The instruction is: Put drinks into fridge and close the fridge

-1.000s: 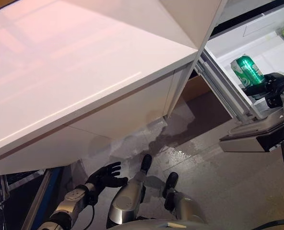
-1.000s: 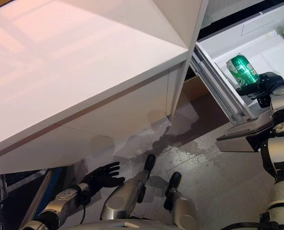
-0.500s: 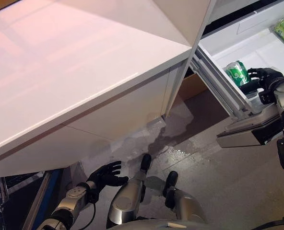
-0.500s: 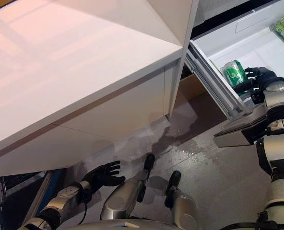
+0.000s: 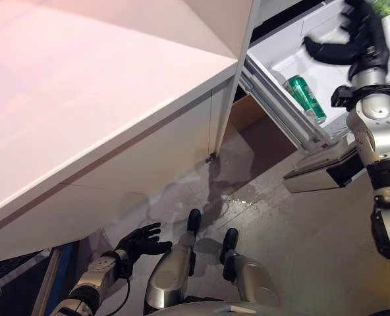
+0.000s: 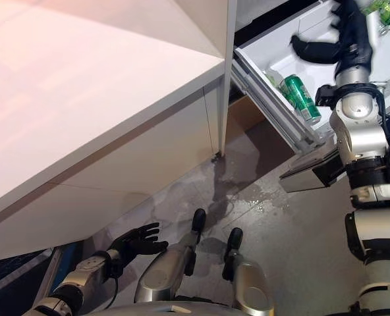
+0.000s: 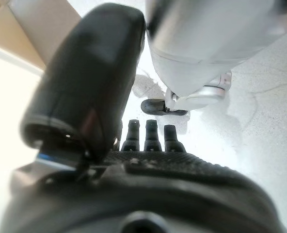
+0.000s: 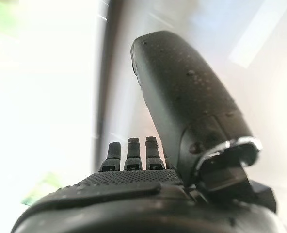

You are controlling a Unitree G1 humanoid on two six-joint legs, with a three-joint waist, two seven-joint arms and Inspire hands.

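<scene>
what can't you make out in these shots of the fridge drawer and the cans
- Far cans: cut by the right eye view's top edge and partly behind the right hand; their number is unclear.
- Fridge drawer: its right part is hidden by the right arm.
- Right wrist view: glare washes out everything past the fingers.

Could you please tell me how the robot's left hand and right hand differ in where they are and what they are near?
The right hand is raised over the open fridge drawer, above the green can lying there; the left hand hangs low over the floor, beside the white cabinet. Both are open and hold nothing.
</scene>
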